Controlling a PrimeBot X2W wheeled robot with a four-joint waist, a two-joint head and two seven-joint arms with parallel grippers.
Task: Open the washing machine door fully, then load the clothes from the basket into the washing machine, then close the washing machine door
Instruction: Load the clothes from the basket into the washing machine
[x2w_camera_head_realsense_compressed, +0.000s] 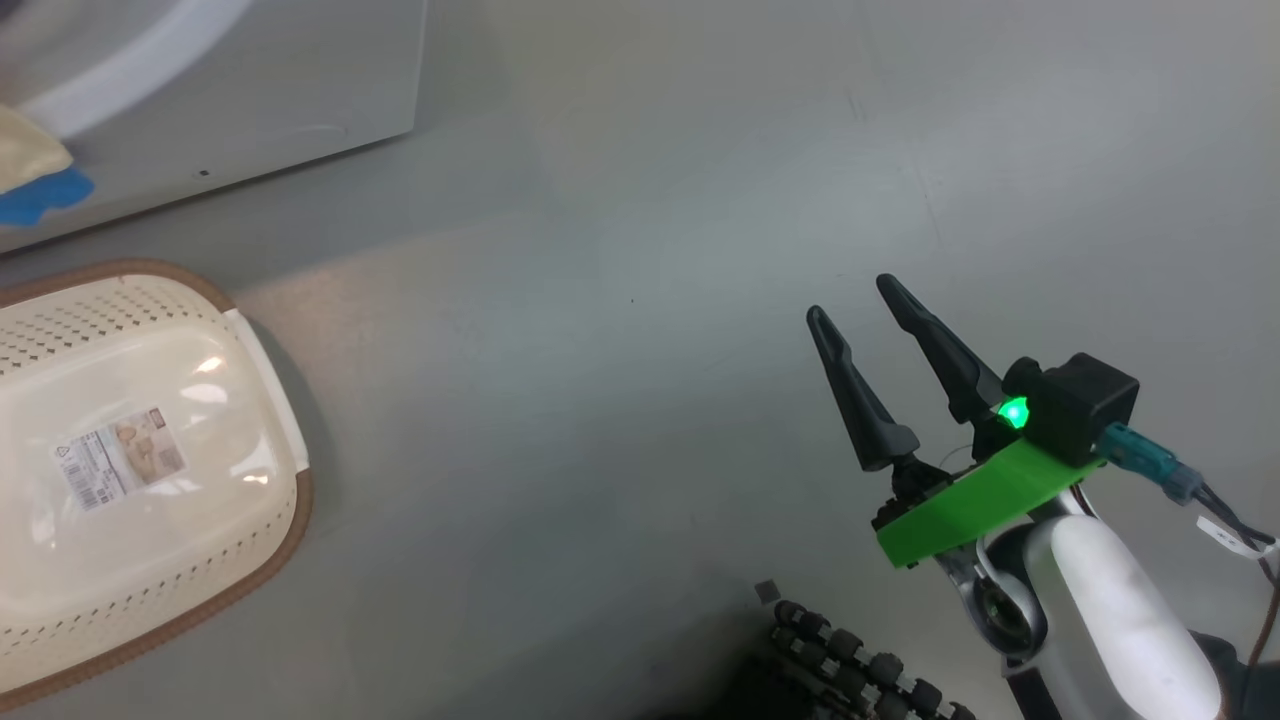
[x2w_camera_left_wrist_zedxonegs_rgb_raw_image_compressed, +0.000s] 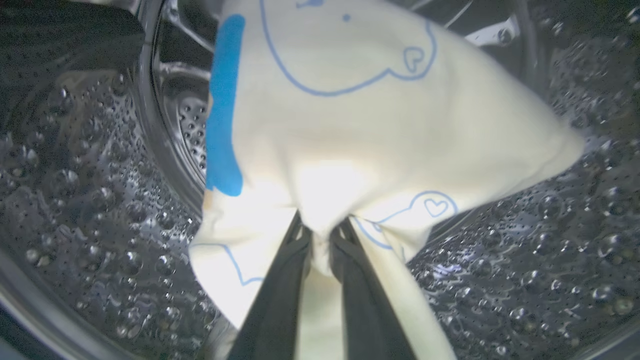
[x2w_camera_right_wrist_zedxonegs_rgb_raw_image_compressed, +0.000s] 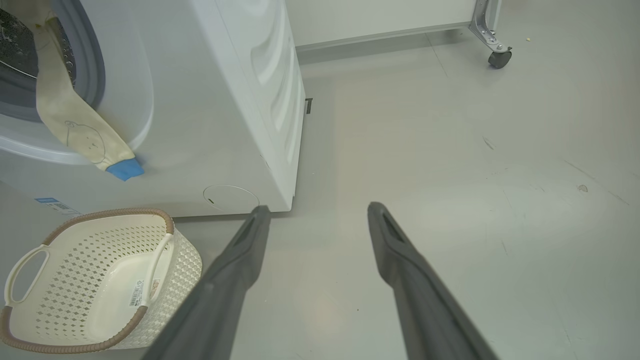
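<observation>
In the left wrist view my left gripper (x2w_camera_left_wrist_zedxonegs_rgb_raw_image_compressed: 320, 227) is inside the steel drum (x2w_camera_left_wrist_zedxonegs_rgb_raw_image_compressed: 75, 200), shut on a cream-yellow garment (x2w_camera_left_wrist_zedxonegs_rgb_raw_image_compressed: 375, 125) with a blue patch and bear outlines. A cream garment with a blue tip (x2w_camera_right_wrist_zedxonegs_rgb_raw_image_compressed: 75, 125) hangs out of the washing machine (x2w_camera_right_wrist_zedxonegs_rgb_raw_image_compressed: 225, 100) over its grey gasket, and its end shows at the head view's left edge (x2w_camera_head_realsense_compressed: 30, 160). The basket (x2w_camera_head_realsense_compressed: 290, 520) (x2w_camera_right_wrist_zedxonegs_rgb_raw_image_compressed: 100, 214) stands on the floor in front of the machine, with just a sticker inside. My right gripper (x2w_camera_head_realsense_compressed: 850, 298) (x2w_camera_right_wrist_zedxonegs_rgb_raw_image_compressed: 317, 208) hovers open over bare floor, right of the machine. The washing machine door is out of view.
Grey floor stretches to the right of the machine. A caster wheel (x2w_camera_right_wrist_zedxonegs_rgb_raw_image_compressed: 498, 57) of a white unit stands at the far back right. My own base with black rollers (x2w_camera_head_realsense_compressed: 860, 670) sits at the head view's bottom edge. A blue label (x2w_camera_right_wrist_zedxonegs_rgb_raw_image_compressed: 50, 201) marks the machine's lower front edge.
</observation>
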